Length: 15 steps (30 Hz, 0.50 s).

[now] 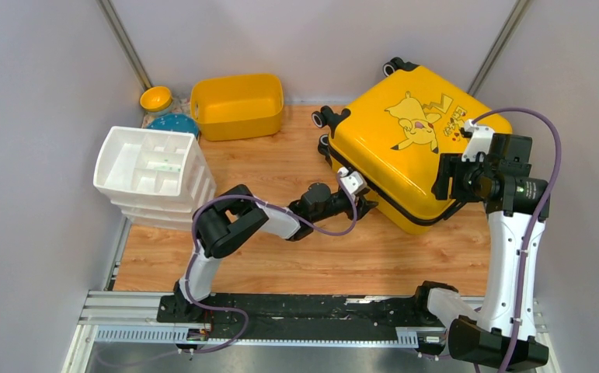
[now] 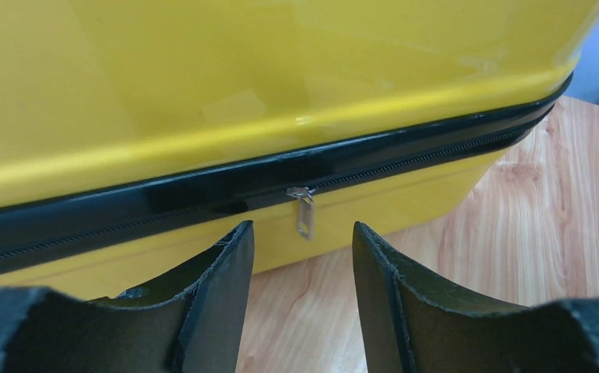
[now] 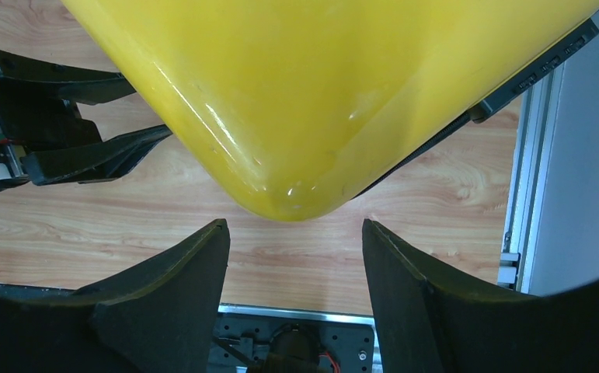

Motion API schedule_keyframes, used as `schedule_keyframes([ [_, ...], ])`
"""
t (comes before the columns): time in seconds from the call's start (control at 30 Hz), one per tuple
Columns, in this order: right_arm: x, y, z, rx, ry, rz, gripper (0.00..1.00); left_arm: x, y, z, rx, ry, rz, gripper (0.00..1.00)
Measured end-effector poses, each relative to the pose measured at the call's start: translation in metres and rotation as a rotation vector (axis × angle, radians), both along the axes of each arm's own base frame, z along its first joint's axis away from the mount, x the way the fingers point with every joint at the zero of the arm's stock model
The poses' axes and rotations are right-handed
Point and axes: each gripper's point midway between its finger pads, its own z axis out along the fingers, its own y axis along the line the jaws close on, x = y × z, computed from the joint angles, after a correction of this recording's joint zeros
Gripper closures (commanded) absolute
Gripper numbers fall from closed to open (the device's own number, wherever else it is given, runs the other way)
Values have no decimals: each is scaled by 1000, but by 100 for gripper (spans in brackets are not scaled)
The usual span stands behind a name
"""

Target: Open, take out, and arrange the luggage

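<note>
Item: the luggage (image 1: 405, 148), one yellow hard-shell case with a cartoon print. It lies closed, print side up, at the upper right of the overhead frame on the wooden table (image 1: 280, 256), with its wheels on its upper-left edge. Handling, as I judge it: the shell is stiff and glossy, likely slippery against my pads, and too bulky to clamp across, so I would leave the rounded corner alone. Take-hold point: the small metal zipper pull (image 2: 305, 214), hanging from the black zipper trim (image 2: 436, 151) at the centre of the left wrist view. It is thin and loose, so a sloppy pinch may knock it aside. Left gripper (image 2: 302, 233): jaws apart at a middling gap, one finger on each side of the pull and just below it, gripping nothing. Right gripper (image 3: 294, 229): jaws wide, holding nothing, set just beneath the case's near corner at centre frame, with no contact that I can see. Also listed: yellow tub (image 1: 238, 105), top centre; white organiser (image 1: 152, 167), left.
</note>
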Motion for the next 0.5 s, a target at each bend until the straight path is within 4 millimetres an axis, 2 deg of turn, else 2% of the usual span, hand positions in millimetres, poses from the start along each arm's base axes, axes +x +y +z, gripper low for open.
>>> schedule_keyframes([
  [0.17, -2, -1, 2, -5, 5, -5, 32, -5, -5, -12, 17, 11, 11, 47],
  [0.3, -3, -2, 2, -9, 4, -8, 32, 2, -10, -12, 10, 7, 37, 50],
  [0.47, -3, -3, 2, -14, 4, -9, 32, 4, -14, -11, 4, 11, 51, 58],
  [0.5, -3, -3, 2, -16, 5, -10, 32, 4, -15, -11, 4, 13, 55, 62],
])
